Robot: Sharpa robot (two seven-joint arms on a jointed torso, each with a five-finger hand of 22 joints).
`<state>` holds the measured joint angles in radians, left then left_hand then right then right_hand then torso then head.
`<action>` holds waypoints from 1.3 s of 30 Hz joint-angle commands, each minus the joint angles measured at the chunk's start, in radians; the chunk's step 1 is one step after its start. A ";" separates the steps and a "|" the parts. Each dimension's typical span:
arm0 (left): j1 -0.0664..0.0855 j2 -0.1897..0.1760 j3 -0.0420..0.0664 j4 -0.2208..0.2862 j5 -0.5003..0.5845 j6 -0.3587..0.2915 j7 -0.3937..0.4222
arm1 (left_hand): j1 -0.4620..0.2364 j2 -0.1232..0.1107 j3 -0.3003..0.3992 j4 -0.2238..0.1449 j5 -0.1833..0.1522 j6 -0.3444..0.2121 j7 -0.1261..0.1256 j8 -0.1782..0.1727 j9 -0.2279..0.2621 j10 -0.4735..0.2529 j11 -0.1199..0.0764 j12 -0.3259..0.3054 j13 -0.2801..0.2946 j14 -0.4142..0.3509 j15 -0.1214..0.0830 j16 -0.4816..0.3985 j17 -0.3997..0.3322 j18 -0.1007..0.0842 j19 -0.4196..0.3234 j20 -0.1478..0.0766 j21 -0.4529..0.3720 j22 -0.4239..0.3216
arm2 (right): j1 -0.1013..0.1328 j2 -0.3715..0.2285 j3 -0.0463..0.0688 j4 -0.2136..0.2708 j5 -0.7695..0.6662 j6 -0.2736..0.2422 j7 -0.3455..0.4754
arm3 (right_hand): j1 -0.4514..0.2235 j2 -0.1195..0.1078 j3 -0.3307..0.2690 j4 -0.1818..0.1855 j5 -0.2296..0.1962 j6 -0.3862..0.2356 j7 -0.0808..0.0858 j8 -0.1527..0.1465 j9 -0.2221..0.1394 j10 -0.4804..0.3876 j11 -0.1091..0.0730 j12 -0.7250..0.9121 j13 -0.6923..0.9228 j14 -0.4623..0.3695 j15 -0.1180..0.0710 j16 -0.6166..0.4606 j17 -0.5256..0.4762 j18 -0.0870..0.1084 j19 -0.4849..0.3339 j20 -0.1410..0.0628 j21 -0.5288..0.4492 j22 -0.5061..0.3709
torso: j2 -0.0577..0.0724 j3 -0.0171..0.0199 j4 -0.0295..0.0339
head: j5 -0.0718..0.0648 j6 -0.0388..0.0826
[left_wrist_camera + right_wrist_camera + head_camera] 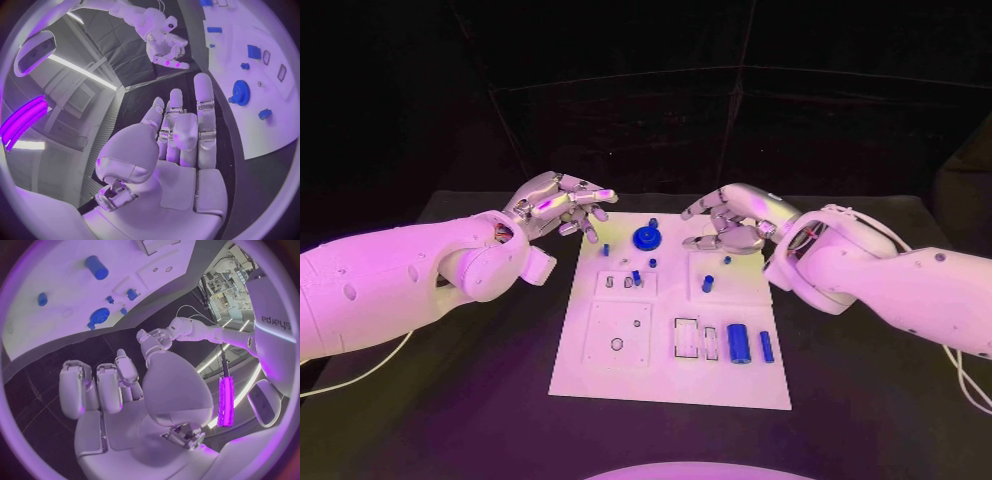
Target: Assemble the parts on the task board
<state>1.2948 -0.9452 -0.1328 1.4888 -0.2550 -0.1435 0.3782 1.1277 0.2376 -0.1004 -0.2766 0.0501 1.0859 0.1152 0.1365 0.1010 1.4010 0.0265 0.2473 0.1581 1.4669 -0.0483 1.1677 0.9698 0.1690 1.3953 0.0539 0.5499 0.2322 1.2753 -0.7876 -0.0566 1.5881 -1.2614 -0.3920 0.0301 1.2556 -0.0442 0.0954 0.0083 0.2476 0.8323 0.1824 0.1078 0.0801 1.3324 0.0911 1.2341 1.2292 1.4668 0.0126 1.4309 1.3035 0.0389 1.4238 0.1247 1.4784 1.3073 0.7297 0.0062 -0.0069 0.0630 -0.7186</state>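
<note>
The white task board (589,375) lies in the middle of the black table. A blue gear (646,238) stands near its far edge, also seen as the gear (240,92) and the gear (99,317). A thick blue cylinder (738,343) and a thinner blue bar (767,346) lie at the board's right side. Small blue pegs (636,277) sit in between. My left hand (560,205) hovers off the board's far left corner, fingers spread, holding nothing. My right hand (730,222) hangs over the far right corner, fingers half bent, with nothing in them.
Several slots and outlined recesses (687,338) mark the board's near half. Black table (877,400) runs all round the board. Both white forearms reach in from the sides, the left forearm (401,280) and the right forearm (906,280).
</note>
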 commanded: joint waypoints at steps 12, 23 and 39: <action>0.064 0.075 0.001 -0.082 -0.477 0.314 -0.629 | -0.124 -0.007 -0.071 0.163 0.001 0.000 -0.048 0.164 0.105 0.038 -0.033 0.394 0.355 0.101 -0.029 0.393 0.582 -0.058 0.122 -0.039 0.525 0.587 | 0.036 -0.100 0.005 0.002 0.213 0.055 0.040 | 0.019 0.005 -0.006 -0.006 0.012 0.008 -0.005 0.011 0.002 -0.006 -0.004 -0.007 -0.004 0.039 -0.002 -0.018 -0.021 0.014 -0.018 -0.002 -0.013 0.037 | -0.035 0.0193 -0.0106 | 0.011 -0.020; 0.082 0.183 0.000 -0.122 -0.614 0.363 -0.887 | -0.129 0.017 -0.209 0.342 -0.002 -0.164 -0.051 0.390 0.287 -0.145 -0.037 0.717 0.641 0.095 -0.034 0.387 0.566 -0.063 0.080 -0.040 0.603 0.667 | 0.039 -0.100 0.006 -0.025 0.219 0.064 0.024 | 0.020 0.007 -0.007 -0.006 0.013 0.008 -0.006 0.012 0.002 -0.005 -0.005 -0.007 -0.004 0.038 -0.003 -0.019 -0.021 0.014 -0.019 -0.003 -0.013 0.036 | -0.049 0.0273 -0.0074 | 0.016 -0.032; 0.087 0.302 -0.002 -0.192 -0.636 0.449 -0.992 | -0.084 0.012 -0.273 0.411 -0.003 -0.228 -0.053 0.488 0.359 -0.161 -0.040 0.766 0.677 0.101 -0.035 0.398 0.591 -0.069 0.083 -0.037 0.650 0.734 | 0.042 -0.082 0.006 -0.052 0.208 0.095 -0.009 | 0.018 0.008 -0.012 -0.003 0.014 0.006 -0.006 0.013 0.002 -0.008 -0.005 -0.012 -0.010 0.037 -0.003 -0.024 -0.029 0.016 -0.025 -0.004 -0.018 0.026 | -0.046 0.0240 -0.0073 | 0.023 -0.038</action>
<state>1.3794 -0.6485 -0.1348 1.3015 -0.8689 0.2546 -0.5729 1.0356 0.2486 -0.3746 0.1299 0.0501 0.8611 0.0622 0.6208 0.4591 1.2450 -0.0142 1.0067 0.8341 1.4671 -0.0876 1.5619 1.3079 0.1163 1.4656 0.0126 1.1969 0.9652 1.3149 -0.8713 -0.0520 1.5370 -1.0513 -0.3149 0.0324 1.2688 -0.0393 0.0881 0.0045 0.2581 0.8358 0.1788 0.1154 0.0808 1.3290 0.0876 1.2263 1.2208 1.4669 0.0125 1.4142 1.2765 0.0387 1.4061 0.1214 1.4655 1.3073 0.6817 0.0314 -0.0148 0.0848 -0.7552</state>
